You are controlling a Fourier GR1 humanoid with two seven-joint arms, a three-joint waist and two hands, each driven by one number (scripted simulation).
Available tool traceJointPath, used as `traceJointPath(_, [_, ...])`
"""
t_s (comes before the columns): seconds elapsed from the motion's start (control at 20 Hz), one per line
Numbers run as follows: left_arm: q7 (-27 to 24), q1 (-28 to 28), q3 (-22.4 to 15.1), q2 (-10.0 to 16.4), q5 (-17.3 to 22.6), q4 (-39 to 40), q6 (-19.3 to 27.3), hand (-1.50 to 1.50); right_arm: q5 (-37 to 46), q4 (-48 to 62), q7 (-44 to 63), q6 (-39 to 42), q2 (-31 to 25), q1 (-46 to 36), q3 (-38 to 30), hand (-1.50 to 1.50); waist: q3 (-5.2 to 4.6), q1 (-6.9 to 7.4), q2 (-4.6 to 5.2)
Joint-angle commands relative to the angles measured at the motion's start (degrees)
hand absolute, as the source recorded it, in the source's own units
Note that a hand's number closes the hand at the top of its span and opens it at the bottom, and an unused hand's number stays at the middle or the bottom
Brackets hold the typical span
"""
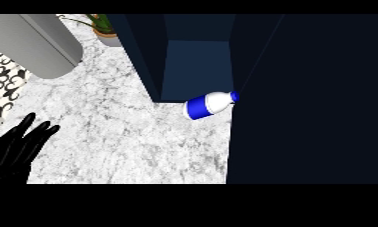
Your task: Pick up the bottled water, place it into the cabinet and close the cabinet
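Observation:
The water bottle [209, 105], white with a blue label and blue cap, lies on its side on the marble counter [125, 131], right at the mouth of the cabinet. Its cap points up and to the right, against a big dark panel [303, 101]. The dark blue cabinet [196, 68] stands open, showing its inner floor just behind the bottle. My left hand [22, 148] rests at the lower left edge with its fingers straight and pointing up, far from the bottle and holding nothing. My right hand is not in view.
The dark panel, seemingly the cabinet's open door, fills the right side. A thick grey cylinder [46, 43] lies at the upper left, a potted plant [105, 28] stands behind it, and a black-and-white patterned object [10, 78] shows at the left edge.

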Motion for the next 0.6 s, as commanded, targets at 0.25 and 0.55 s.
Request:
traceJointPath(0.25, [0.5,4.0,6.0,4.0,5.5,-0.9,-4.8,-1.5,10.1,-14.9,9.8,-4.4,-2.9,-8.7,7.6,1.5,-0.45,1.52,-0.24])
traceJointPath(0.55, [0.4,6.4,8.5,5.9,7.5,-0.6,-7.9,-1.5,12.7,-12.4,14.8,-7.4,-2.4,-17.3,14.1,1.5,-0.55,1.63,-0.65])
